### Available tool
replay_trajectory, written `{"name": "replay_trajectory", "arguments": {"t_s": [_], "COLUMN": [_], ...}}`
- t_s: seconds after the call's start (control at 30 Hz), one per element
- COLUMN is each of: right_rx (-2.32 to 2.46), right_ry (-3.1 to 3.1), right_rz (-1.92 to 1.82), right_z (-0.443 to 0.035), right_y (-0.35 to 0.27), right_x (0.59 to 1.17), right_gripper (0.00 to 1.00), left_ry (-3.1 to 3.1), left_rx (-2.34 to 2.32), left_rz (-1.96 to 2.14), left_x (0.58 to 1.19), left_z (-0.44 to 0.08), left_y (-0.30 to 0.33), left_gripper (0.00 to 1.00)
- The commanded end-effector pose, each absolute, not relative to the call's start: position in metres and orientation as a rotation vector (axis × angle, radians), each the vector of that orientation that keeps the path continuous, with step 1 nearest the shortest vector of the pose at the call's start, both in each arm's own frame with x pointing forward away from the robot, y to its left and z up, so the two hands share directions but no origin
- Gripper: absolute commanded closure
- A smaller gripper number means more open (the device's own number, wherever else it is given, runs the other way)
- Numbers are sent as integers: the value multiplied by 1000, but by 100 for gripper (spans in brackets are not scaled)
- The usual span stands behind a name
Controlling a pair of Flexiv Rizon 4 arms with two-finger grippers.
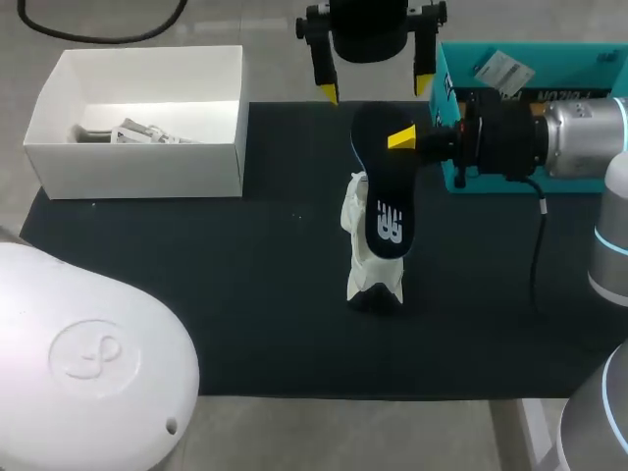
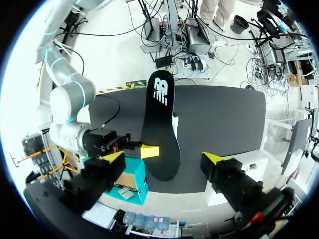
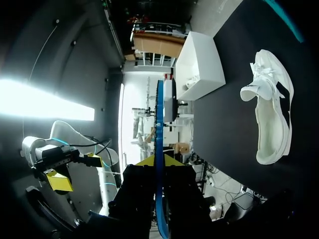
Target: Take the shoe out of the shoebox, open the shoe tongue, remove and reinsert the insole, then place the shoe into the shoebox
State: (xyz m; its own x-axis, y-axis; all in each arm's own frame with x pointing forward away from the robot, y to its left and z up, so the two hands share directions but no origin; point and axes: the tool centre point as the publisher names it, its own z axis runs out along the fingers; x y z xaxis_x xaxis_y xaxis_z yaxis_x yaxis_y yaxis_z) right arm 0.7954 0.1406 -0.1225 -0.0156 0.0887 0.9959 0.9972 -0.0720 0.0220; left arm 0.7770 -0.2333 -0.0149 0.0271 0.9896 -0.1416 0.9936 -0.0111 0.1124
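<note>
Head view gives you the right gripper (image 1: 402, 137) clamped on the far end of the insole (image 1: 388, 211). Its long axis runs far to near over the white shoe (image 1: 361, 257), which lies along roughly the same line on the black mat (image 1: 245, 294). Your right arm is the one placed to lower it in. The left gripper (image 1: 375, 88) hangs spread wide just beyond the insole's far end, holding nothing. The shoebox (image 1: 137, 162) sits far left, and a teal box (image 1: 579, 51) sits far right.
</note>
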Motion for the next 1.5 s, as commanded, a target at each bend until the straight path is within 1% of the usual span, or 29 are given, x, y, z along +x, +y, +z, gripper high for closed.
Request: {"name": "replay_trajectory", "arguments": {"t_s": [0.03,0.8,0.87,0.93,1.2,1.5], "right_rx": [-1320,-1290,-1291,-1293,-1306,-1315], "right_ry": [-1250,-1251,-1252,-1251,-1242,-1241], "right_rz": [-1239,-1230,-1229,-1232,-1252,-1249], "right_z": [-123,-125,-125,-124,-123,-122], "right_y": [142,139,139,138,131,131], "right_x": [795,798,797,797,798,798], "right_gripper": [100,100,100,100,100,100], "left_ry": [2090,2002,1922,1842,1751,1477], "left_rx": [2121,2058,2011,1860,1392,1274], "left_rz": [-5,-116,-212,-348,-768,-952], "left_x": [777,770,772,773,763,786], "left_z": [-14,-16,-18,-23,-50,-28], "left_y": [-236,-245,-247,-249,-222,-207], "left_gripper": [0,0,0,0,0,0]}}
